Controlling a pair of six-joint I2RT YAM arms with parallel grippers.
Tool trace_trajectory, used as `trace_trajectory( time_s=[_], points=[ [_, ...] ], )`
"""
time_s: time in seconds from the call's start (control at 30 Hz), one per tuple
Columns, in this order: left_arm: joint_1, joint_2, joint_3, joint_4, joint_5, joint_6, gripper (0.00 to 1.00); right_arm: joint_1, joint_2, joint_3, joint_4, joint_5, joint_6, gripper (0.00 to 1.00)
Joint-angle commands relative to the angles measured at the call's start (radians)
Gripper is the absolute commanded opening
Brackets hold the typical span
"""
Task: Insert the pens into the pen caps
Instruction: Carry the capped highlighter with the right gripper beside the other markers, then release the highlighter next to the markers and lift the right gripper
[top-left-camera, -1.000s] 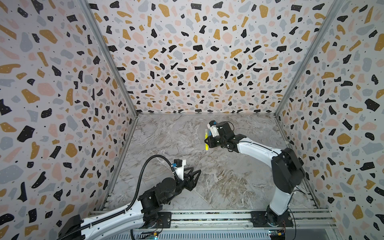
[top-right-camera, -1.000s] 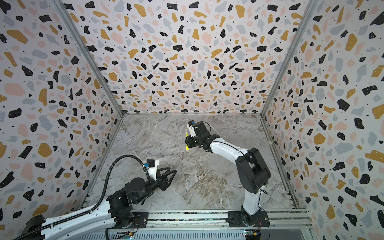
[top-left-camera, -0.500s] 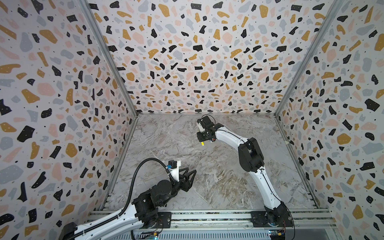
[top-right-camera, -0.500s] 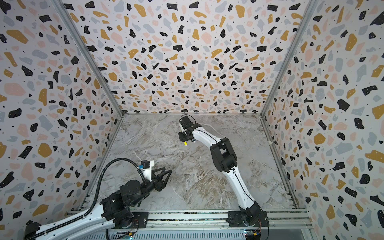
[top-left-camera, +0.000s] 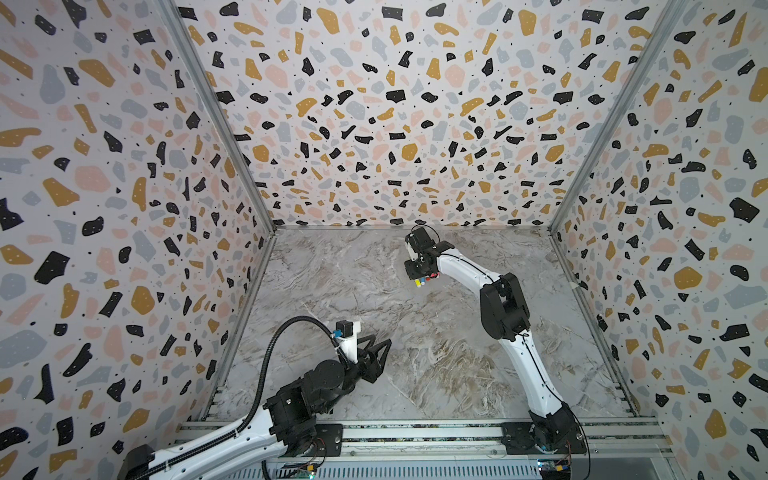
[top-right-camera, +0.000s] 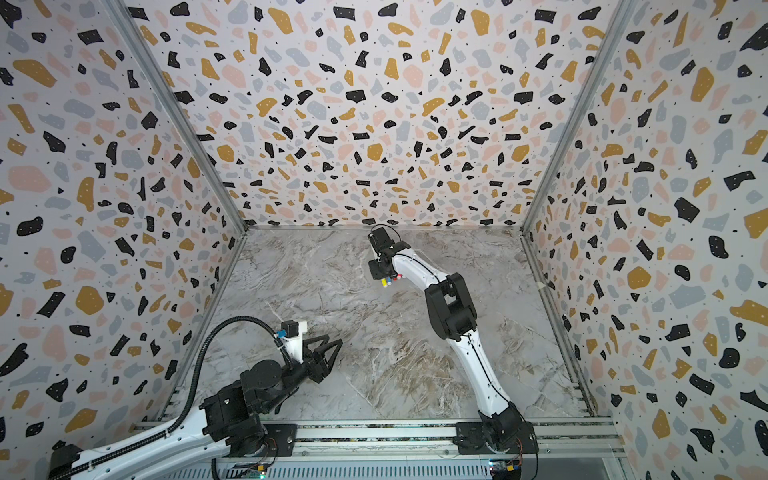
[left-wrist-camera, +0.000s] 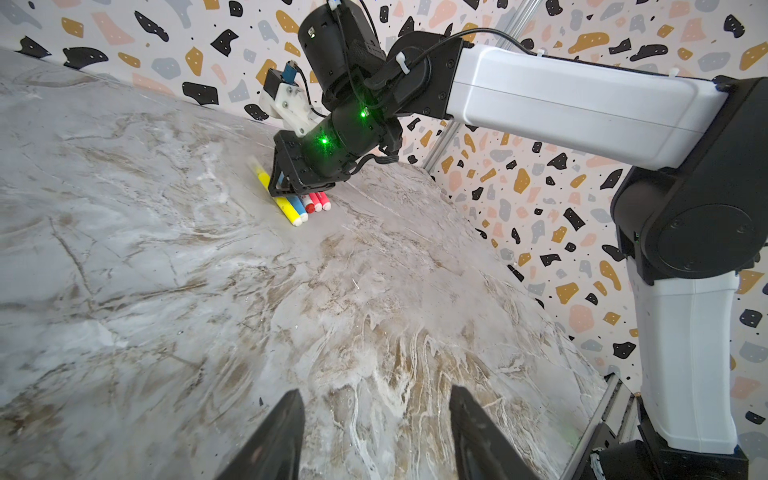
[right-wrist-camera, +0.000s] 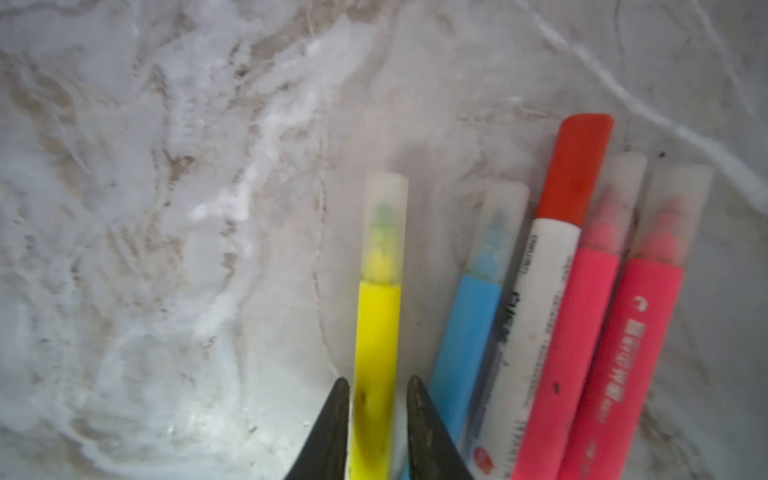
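Five pens lie side by side on the marble table near the back. The yellow pen (right-wrist-camera: 376, 332), blue pen (right-wrist-camera: 469, 332) and two pink pens (right-wrist-camera: 582, 332) wear translucent pen caps (right-wrist-camera: 386, 224). The white pen (right-wrist-camera: 536, 311) wears a red cap (right-wrist-camera: 577, 166). My right gripper (right-wrist-camera: 378, 379) straddles the yellow pen, jaws slightly apart, with a thin gap on one side. In both top views it (top-left-camera: 417, 277) (top-right-camera: 380, 277) hovers low over the pens (top-left-camera: 424, 281) (top-right-camera: 389, 281). My left gripper (left-wrist-camera: 376, 390) (top-left-camera: 385, 345) stands open and empty at the front left.
Terrazzo-patterned walls (top-left-camera: 374, 124) close in the table on three sides. A metal rail (top-left-camera: 415, 434) with both arm bases runs along the front edge. The right arm's elbow (top-left-camera: 503, 307) stands over the table's right half.
My right gripper has come down with the yellow pen and set it beside the other pens. Its jaws have eased apart. The left arm has barely shifted.
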Motion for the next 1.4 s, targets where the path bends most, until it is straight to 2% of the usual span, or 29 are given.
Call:
trace_trajectory(
  time_s=[0.0, 0.1, 0.23, 0.37, 0.53, 0.63, 0.7, 0.87, 0.97, 1.03, 1.1, 1.17, 1.23, 1.27, 1.37],
  points=[
    [-0.003, 0.001, 0.008, 0.017, -0.021, 0.017, 0.56, 0.002, -0.016, 0.027, -0.04, 0.03, -0.011, 0.35],
    [-0.003, 0.001, 0.017, 0.005, -0.019, 0.019, 0.56, 0.005, -0.047, 0.025, -0.035, 0.034, -0.001, 0.44],
    [-0.003, -0.001, 0.015, 0.02, -0.025, 0.024, 0.57, 0.026, -0.126, 0.015, -0.03, 0.061, -0.001, 0.47],
    [-0.003, 0.018, 0.031, 0.024, -0.03, 0.041, 0.57, 0.042, -0.265, -0.07, 0.023, 0.053, -0.011, 0.51],
    [-0.003, 0.029, 0.056, 0.009, -0.074, 0.067, 0.57, 0.049, -0.519, -0.323, 0.182, 0.005, -0.019, 0.56],
    [-0.003, 0.023, 0.063, 0.015, -0.133, 0.091, 0.58, 0.049, -0.721, -0.557, 0.33, -0.011, -0.021, 0.59],
    [-0.002, 0.018, 0.059, 0.038, -0.175, 0.112, 0.6, 0.045, -0.872, -0.741, 0.449, 0.02, -0.035, 0.61],
    [0.0, 0.031, 0.002, 0.182, -0.371, 0.165, 0.69, -0.001, -1.291, -1.18, 0.676, 0.143, -0.008, 0.7],
    [0.002, 0.071, 0.019, 0.205, -0.504, 0.201, 0.71, -0.024, -1.489, -1.371, 0.703, 0.294, -0.008, 0.77],
    [0.003, 0.105, 0.042, 0.201, -0.574, 0.226, 0.71, -0.032, -1.586, -1.473, 0.711, 0.381, -0.022, 0.77],
    [0.003, 0.146, 0.061, 0.191, -0.675, 0.253, 0.72, -0.033, -1.659, -1.564, 0.73, 0.426, -0.023, 0.78],
    [0.005, 0.203, 0.086, 0.145, -0.875, 0.243, 0.73, -0.032, -1.717, -1.64, 0.756, 0.444, -0.016, 0.8],
    [0.013, 0.263, 0.1, 0.134, -1.038, 0.25, 0.76, -0.032, -1.764, -1.697, 0.765, 0.462, -0.018, 0.87],
    [0.023, 0.294, 0.107, 0.143, -1.09, 0.266, 0.77, -0.033, -1.785, -1.72, 0.769, 0.488, -0.022, 0.9],
    [0.055, 0.378, 0.115, 0.2, -1.14, 0.326, 0.79, -0.034, -1.822, -1.778, 0.772, 0.574, -0.027, 0.91]
  ],
)
